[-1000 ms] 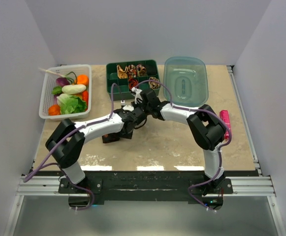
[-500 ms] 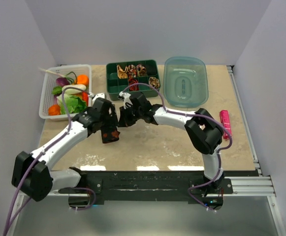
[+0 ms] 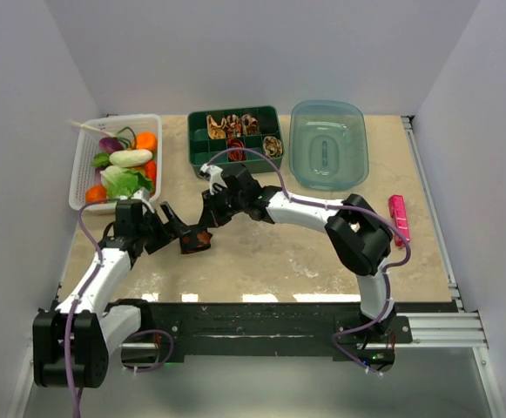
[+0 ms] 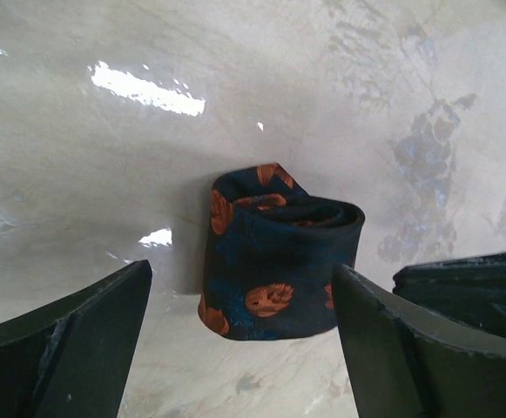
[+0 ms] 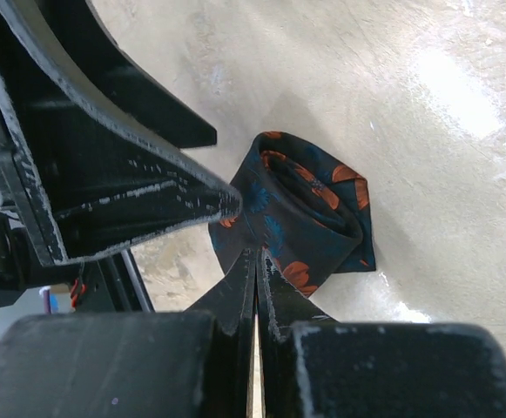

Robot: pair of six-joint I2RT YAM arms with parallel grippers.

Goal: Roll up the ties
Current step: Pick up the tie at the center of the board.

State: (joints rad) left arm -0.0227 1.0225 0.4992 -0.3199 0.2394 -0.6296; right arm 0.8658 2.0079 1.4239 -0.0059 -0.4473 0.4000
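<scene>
Nearest me, the left arm is pulling back toward its own side of the table. A second ago it was reaching over the work; now the left gripper [image 3: 176, 228] is sitting just beside the tie [image 3: 196, 240], its fingers spread wide and holding nothing. Through the left wrist camera I am seeing the black tie with its orange spots lying on the marbled tabletop [image 3: 305, 252] as a flattened coil that is keeping its shape unaided.

Just beyond it, the right gripper [image 3: 211, 213] is reaching in from the far side. Its jaws are pressed together with the tips at the coil's edge, and I cannot tell whether they are nipping any fabric.

I am reading the retreat as the rolling of this tie being about finished, which leaves carrying it away.

Farther back, the green compartment box [image 3: 193, 148] is holding the other coiled ties [image 3: 251, 123], with the vegetable basket [image 3: 83, 161] and a clear lid [image 3: 328, 144] on either side.
</scene>
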